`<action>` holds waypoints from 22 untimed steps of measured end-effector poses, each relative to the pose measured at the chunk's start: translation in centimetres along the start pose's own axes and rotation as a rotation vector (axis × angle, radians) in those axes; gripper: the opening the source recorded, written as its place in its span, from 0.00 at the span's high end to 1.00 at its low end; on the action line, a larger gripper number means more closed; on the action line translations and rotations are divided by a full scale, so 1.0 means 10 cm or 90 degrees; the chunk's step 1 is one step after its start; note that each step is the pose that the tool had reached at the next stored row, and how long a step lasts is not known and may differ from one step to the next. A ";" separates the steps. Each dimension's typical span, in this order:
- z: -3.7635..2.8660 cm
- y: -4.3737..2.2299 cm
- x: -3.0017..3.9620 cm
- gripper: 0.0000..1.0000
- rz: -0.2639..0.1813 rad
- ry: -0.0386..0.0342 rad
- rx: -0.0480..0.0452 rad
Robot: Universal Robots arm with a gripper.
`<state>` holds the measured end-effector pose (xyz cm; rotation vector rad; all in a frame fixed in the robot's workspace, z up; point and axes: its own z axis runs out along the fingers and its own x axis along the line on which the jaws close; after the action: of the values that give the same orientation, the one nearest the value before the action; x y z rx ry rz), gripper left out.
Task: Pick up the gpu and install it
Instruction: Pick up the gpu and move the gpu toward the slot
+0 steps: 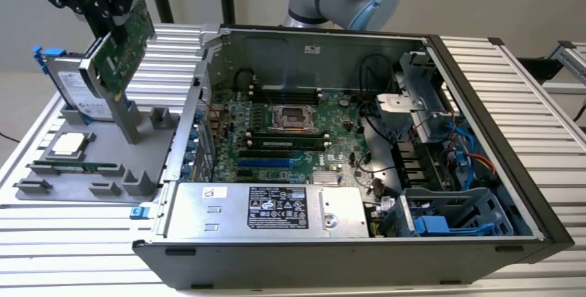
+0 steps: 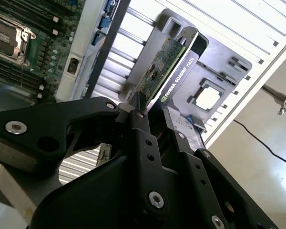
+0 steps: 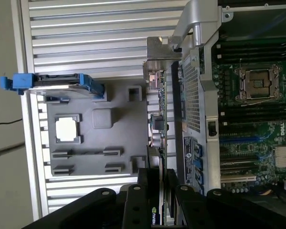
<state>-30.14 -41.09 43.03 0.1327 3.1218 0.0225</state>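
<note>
Gripping the gpu point(image 1: 119, 46), the pincer point(image 1: 117, 17) is recorded outside the open computer case point(image 1: 366, 269), beyond that case's side wall on the exterior view's left. The card is clamped between the two black fingers point(image 2: 139, 119), which are closed against its opposite faces, with no gap seen between finger and card in the second wrist view. The pincer point(image 2: 155, 112) is therefore noted as clenched on the gpu point(image 2: 164, 64), with the fingers narrowly spaced at the card's thickness.

The card is held upright, roughly parallel to the case's side wall. In the first wrist view the gpu point(image 3: 158, 124) is seen edge-on, running away from the pincer point(image 3: 158, 183) alongside the case's side wall point(image 3: 195, 19), just beside it but apart. The silver end bracket point(image 3: 157, 52) is at the end farthest from the fingers.

A grey fixture tray point(image 1: 55, 187) lies on the slatted worktop point(image 1: 73, 242) on the same side of the case, below the card. Whether the card's lower end touches one of the tray's upright posts cannot be told. A hard drive with blue rails point(image 1: 73, 84) stands in the tray, farther from the case than the card. The motherboard point(image 1: 274, 139) is exposed inside the case.
</note>
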 end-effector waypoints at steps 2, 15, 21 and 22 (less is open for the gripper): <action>0.000 0.002 -0.019 1.00 0.000 0.0000 0.0000; 0.002 0.011 -0.132 1.00 0.000 0.0000 0.0000; 0.003 0.015 -0.179 1.00 0.000 0.0000 0.0001; 0.003 0.016 -0.187 1.00 0.000 0.0000 0.0000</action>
<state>-28.26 -41.09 43.03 0.1328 3.1218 0.0224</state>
